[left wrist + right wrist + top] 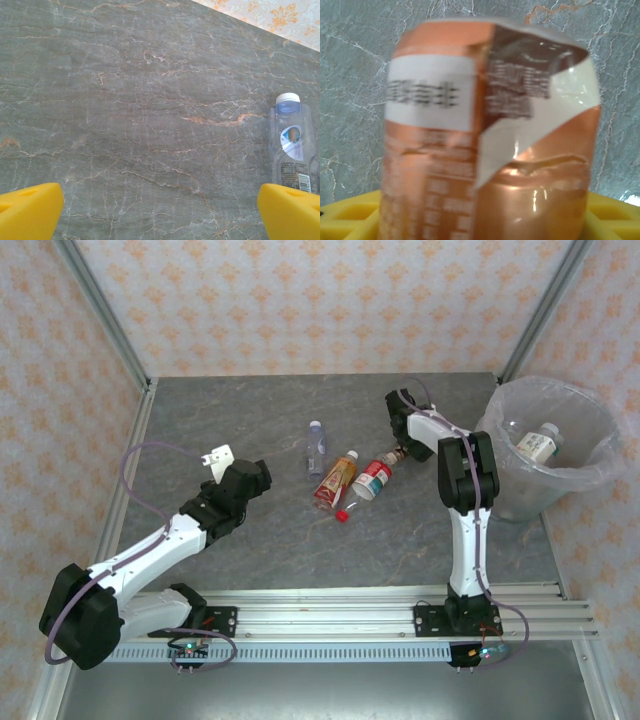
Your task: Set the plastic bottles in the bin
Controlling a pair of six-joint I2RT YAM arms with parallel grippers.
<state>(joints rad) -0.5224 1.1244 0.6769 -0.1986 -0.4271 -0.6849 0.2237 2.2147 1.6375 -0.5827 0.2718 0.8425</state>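
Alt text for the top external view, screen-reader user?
The right gripper is down at a small brown-labelled bottle on the grey marbled table, next to a white-capped clear bottle, an orange-labelled bottle and a red-and-white-labelled bottle lying mid-table. The open left gripper hovers at left; a white-labelled bottle lies in the translucent bagged bin at right.

Two arms alike: left arm (150, 552), right arm (466, 540). White tube links, black joint housings, black blocky wrists. Lilac-grey cable looped loosely along each, down to a black base at 6 o'clock with thin red wires. Left tool (160, 212): recessed, wedge-shaped yellow fingers (30, 212). Right tool (480, 220): yellow too, moulded with square recesses.
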